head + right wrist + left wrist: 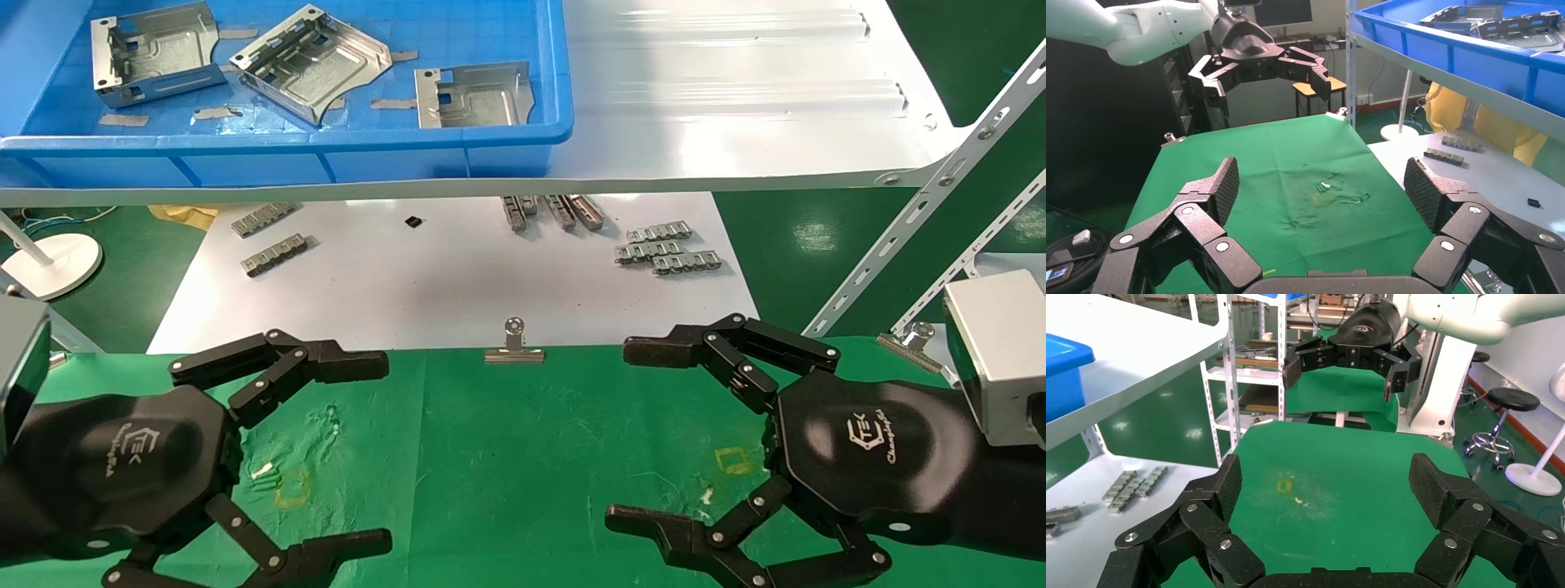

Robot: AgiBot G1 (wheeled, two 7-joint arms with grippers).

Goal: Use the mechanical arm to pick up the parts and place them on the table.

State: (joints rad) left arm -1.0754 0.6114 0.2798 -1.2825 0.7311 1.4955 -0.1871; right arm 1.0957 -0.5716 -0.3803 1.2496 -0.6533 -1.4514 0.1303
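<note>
Nearest the camera, left hand [319, 449] and right hand [678, 433] hovering low over the table [507, 465], palms facing each other, well apart, fingers of both spread wide and holding nothing (confirmed in both wrist views, where only bare green cloth shows between the black fingers [1223, 490]). Between the two hands, wrinkled cloth with two yellow square marks [292, 488], bare of any part. At the table's far edge, a binder clip [513, 345] clamped on the cloth, a second clip [914, 339] near the right wrist. Beyond, on a lower white surface [425, 278], scattered grey link strips [670, 249] (not the task's things) and a small black chip [413, 221]. Farthest and higher, on the white shelf [735, 98], the blue tray [327, 147] holding three parts [306, 61], one at the tray's left, one tilted in the middle, one flat by the right wall, none touched. Step in hand, by judgement: the very start, nothing picked, nothing placed. Next move likely to call for raising the left hand above the shelf edge and tray wall, reaching forward over a part, then closing on its bent-up edges (thin, shiny sheet metal, apt to slip or tip), with care not to strike the shelf from below.
</note>
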